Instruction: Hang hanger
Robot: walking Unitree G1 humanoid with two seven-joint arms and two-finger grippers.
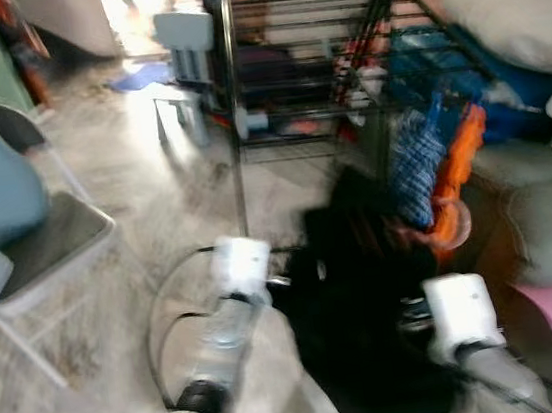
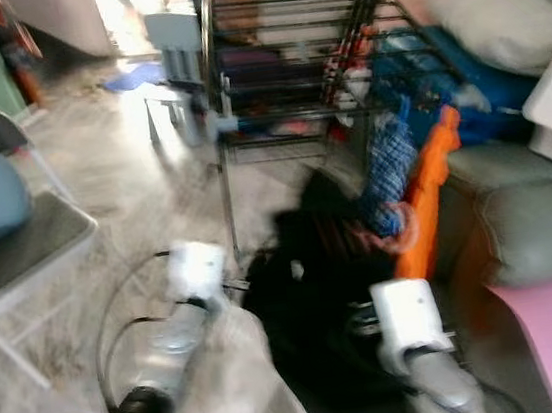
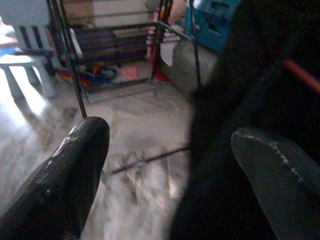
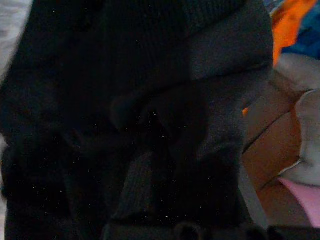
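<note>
Black garment on hanger (image 1: 369,306) at frame centre between both grippers; left gripper (image 3: 170,165) spread open, right gripper's grip unreadable; black wire rack (image 1: 307,51) lies beyond, upper centre.

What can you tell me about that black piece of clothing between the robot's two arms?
The black garment is a dark, soft, knit-looking cloth, bunched and hanging between both arms in front of the black metal drying rack. Its shape is blurred, so no sleeves or hanger can be made out. In the left wrist view it fills the side by one finger of the open left gripper. In the right wrist view its folds lie close against the camera.
</note>
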